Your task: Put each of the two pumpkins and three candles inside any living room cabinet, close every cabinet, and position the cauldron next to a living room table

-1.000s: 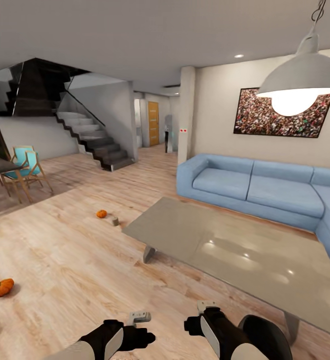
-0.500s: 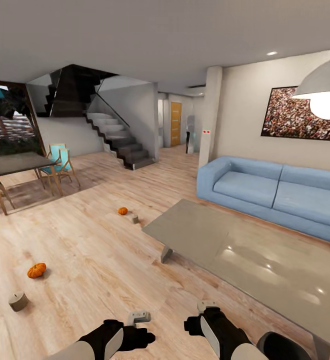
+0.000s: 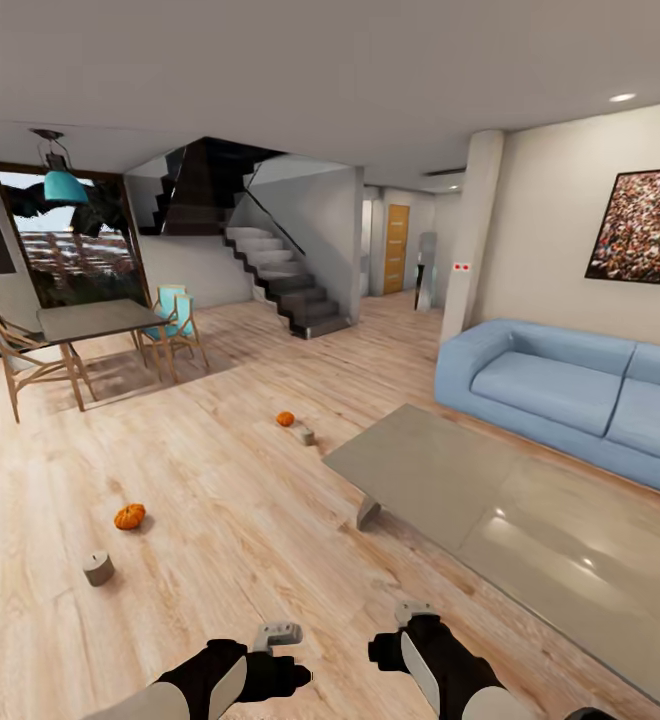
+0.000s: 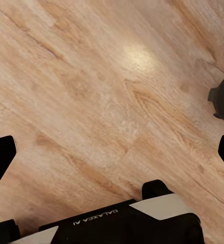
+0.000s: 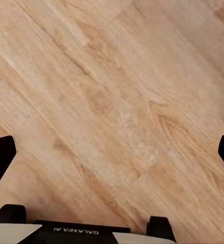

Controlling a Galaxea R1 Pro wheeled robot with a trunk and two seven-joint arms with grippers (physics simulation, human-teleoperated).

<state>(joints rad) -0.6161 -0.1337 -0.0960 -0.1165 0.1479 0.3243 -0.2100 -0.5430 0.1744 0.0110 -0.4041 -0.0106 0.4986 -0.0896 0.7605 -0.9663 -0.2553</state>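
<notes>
A: What's the biggest thing in front of the robot?

B: The low grey table (image 3: 440,470), with the blue sofa (image 3: 560,385) behind it. Wood floor (image 3: 220,480) all round. No cabinet to point at here, and only part of the cauldron.

A: And the task's things?

B: Two pumpkins on the floor. The near pumpkin (image 3: 129,516) lies well left of the table; the far pumpkin (image 3: 285,418) sits left of the table's far corner. One candle (image 3: 98,568) stands upright near the near pumpkin, and a second candle (image 3: 304,435) lies just beside the far pumpkin. It is too small to tell whether they touch.

A: How would they handle?

B: My guess: the pumpkins are light and stiff, but ribbed and rounded, so they may roll. Take one across its flattened sides, low on the belly, not by the stem. The candles look rigid and light. Grip the upright one round its side wall.

A: The grippers?

B: Both hang low in front of the body. The left gripper (image 4: 112,147) has its fingers spread wide, nothing between them, just floor. The right gripper (image 5: 112,147) is the same: spread wide and empty.
</notes>
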